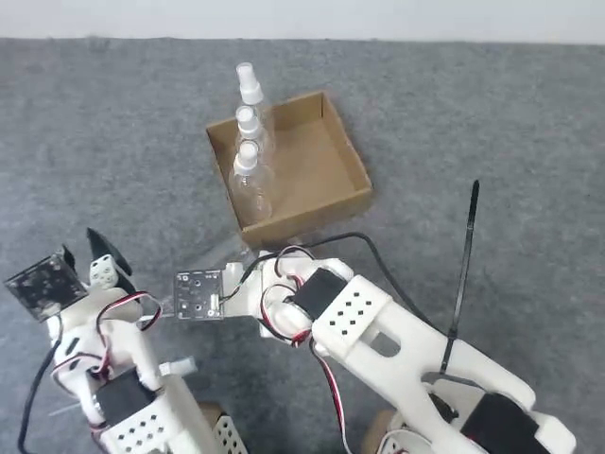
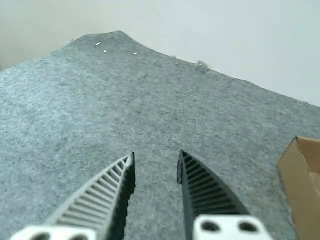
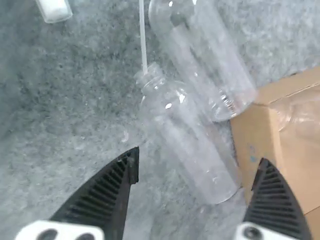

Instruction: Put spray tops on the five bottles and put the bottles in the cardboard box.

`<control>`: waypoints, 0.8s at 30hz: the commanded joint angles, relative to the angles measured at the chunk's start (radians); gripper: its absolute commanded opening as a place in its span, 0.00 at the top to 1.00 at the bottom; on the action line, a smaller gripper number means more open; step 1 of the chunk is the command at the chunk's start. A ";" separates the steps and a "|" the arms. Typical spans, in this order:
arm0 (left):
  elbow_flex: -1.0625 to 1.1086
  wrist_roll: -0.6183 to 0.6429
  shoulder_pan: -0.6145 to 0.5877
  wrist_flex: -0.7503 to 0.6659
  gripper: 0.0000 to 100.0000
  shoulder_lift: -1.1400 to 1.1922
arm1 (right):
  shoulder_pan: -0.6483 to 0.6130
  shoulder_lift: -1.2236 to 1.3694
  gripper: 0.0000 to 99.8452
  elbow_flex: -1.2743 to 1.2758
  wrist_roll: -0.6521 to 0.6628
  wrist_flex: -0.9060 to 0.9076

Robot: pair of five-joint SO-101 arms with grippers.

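your right gripper (image 3: 197, 162) is spread wide over a bottle (image 3: 182, 130) lying just beside the box (image 1: 317, 170), with a second bottle (image 3: 205, 60) alongside. three capped bottles (image 1: 251, 142) stand in a row at the box's wall. your left gripper (image 2: 156, 159) is parted, empty.

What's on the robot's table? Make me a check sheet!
Surface: grey carpet.
Job's things: cardboard box; three topped bottles standing inside along one wall; two loose bottles lying beside the box.
On the right arm: black cable tie.
Pincers: left pincer open, empty; right pincer open wide above the loose bottles.
Cables: red, black and white wires looped on the arms.
Surroundings: pale wall past the carpet.
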 commanded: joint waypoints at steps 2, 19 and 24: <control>-0.035 0.017 -0.008 -0.032 0.87 -0.017 | -0.039 0.079 0.70 -0.015 0.037 -0.085; -0.035 0.017 -0.008 -0.032 0.87 -0.017 | -0.012 0.420 0.71 -0.210 0.041 -0.104; -0.035 0.017 -0.008 -0.032 0.87 -0.017 | -0.001 0.420 0.87 -0.209 0.040 -0.077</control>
